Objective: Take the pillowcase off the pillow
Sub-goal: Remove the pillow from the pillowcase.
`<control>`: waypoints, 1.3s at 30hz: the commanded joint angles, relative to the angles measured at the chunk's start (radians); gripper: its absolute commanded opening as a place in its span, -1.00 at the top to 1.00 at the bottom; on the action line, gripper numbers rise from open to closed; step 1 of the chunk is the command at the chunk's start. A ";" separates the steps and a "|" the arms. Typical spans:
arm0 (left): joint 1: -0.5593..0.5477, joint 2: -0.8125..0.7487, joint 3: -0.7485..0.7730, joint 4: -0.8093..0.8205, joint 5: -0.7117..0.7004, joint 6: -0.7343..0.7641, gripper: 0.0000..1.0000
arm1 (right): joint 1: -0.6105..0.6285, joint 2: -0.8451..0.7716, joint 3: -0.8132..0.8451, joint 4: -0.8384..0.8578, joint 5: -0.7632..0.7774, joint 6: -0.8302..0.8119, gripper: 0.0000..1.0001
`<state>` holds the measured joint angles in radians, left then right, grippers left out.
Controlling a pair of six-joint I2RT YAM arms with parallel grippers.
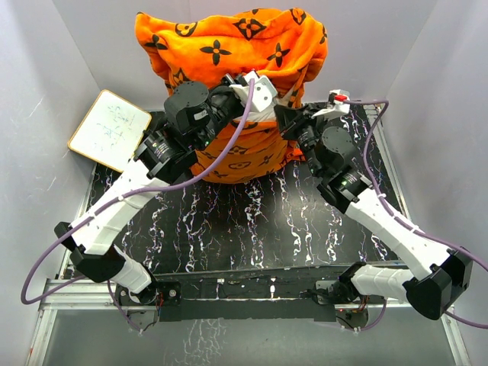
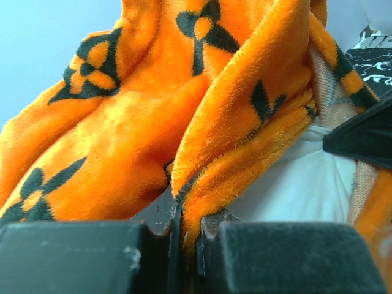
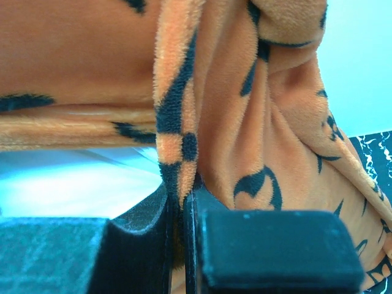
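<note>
The orange pillowcase (image 1: 229, 46) with black motifs covers the pillow at the back of the table, its open end hanging toward me. My left gripper (image 1: 242, 107) is shut on the hem of the pillowcase (image 2: 202, 184), the plush edge pinched between its jaws. The white pillow (image 2: 306, 184) shows inside the opening. My right gripper (image 1: 284, 120) is shut on the opposite hem of the pillowcase (image 3: 177, 147), with the pillow (image 3: 67, 184) pale to its left. In the top view the pillow is mostly hidden by the fabric and the arms.
A white board with a tan frame (image 1: 109, 130) lies tilted at the back left. The black marbled table top (image 1: 252, 221) spreads between the arms. Grey walls (image 1: 46, 114) close in on both sides and behind.
</note>
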<state>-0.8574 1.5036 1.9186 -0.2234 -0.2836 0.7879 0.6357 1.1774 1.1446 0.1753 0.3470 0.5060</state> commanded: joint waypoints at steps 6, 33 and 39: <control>0.009 -0.174 0.100 0.320 -0.111 0.110 1.00 | -0.155 -0.044 -0.161 -0.229 0.120 -0.025 0.85; 0.009 -0.035 0.269 -0.181 0.149 -0.361 1.00 | -0.219 -0.311 0.060 -0.154 -0.383 -0.387 -0.46; 0.009 -0.009 0.280 -0.179 0.145 -0.371 1.00 | -0.219 -0.306 0.117 -0.115 -0.538 -0.427 -0.47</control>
<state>-0.8471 1.5097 2.1304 -0.5125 -0.1593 0.4587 0.4179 0.8589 1.1927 -0.0017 -0.0509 0.1368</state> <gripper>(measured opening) 0.032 0.735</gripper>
